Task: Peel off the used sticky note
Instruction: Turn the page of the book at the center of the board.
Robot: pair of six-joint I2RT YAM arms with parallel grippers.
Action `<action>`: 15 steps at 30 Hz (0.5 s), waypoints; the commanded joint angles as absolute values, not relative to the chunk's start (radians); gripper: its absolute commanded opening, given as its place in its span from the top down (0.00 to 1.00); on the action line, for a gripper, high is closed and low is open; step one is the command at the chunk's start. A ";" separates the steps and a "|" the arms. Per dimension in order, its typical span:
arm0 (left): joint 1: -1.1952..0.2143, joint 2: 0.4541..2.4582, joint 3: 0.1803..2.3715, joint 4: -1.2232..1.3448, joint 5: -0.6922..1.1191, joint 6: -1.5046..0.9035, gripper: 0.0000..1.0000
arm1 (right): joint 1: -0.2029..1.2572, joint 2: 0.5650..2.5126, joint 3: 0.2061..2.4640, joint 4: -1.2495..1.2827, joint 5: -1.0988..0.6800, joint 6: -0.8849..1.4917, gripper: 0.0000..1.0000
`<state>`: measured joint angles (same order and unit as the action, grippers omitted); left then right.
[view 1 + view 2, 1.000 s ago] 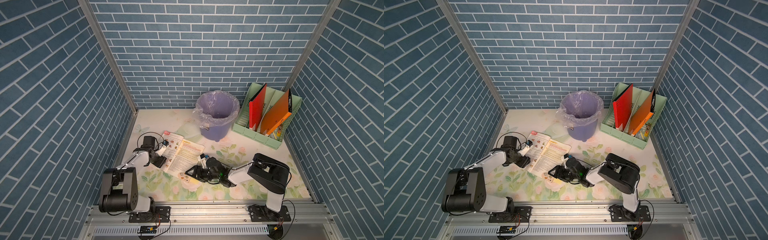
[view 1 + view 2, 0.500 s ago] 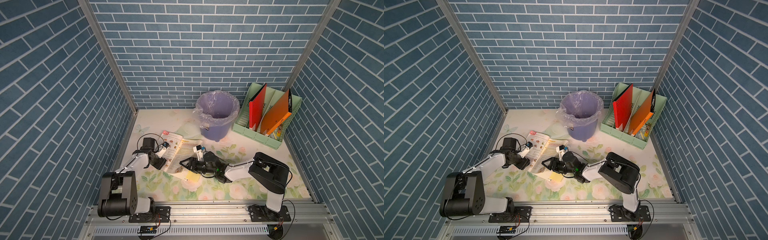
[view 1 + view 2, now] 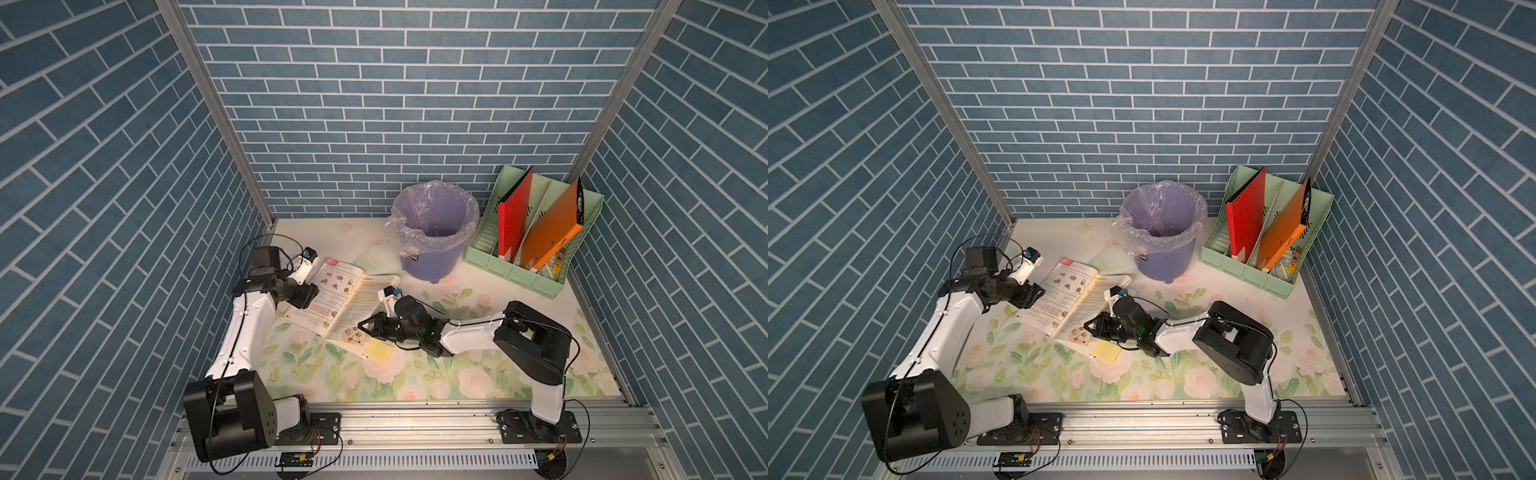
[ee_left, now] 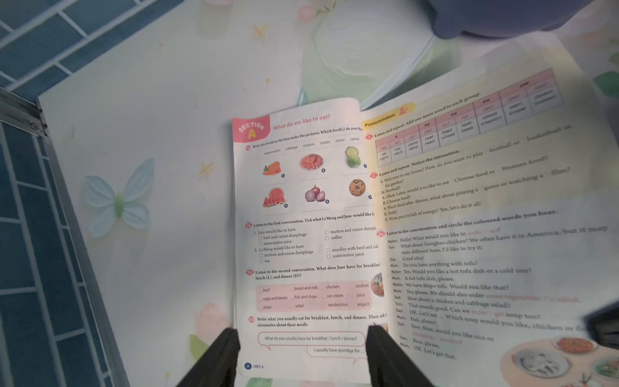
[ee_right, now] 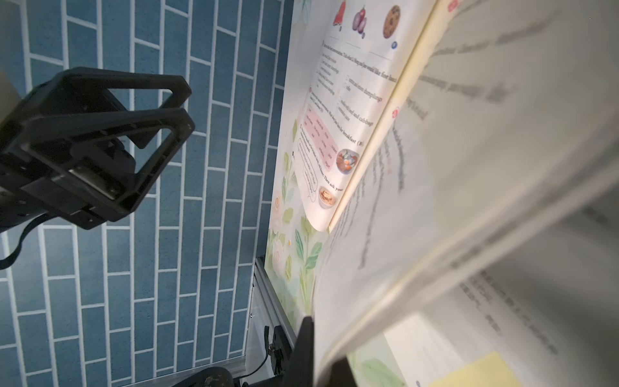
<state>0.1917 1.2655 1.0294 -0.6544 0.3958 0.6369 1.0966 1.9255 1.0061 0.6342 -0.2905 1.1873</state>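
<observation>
Left of and below frame centre in both top views, an open workbook (image 3: 332,291) lies on the bench (image 3: 415,374). The right tool (image 3: 366,327) clamps the edge of its lifted page (image 3: 362,297); the yellow sticky note (image 3: 380,349) shows just beneath, with bare bench below. The left tool (image 3: 308,296), jaws apart, hovers above the opposite edge.

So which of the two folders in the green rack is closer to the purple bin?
The red folder, standing on the purple bin side of the green rack; the orange folder leans beyond it.
</observation>
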 commanded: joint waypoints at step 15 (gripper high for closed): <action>0.353 1.269 1.045 -0.782 0.480 0.717 0.34 | 1.104 1.769 1.341 -0.298 -0.114 0.627 1.00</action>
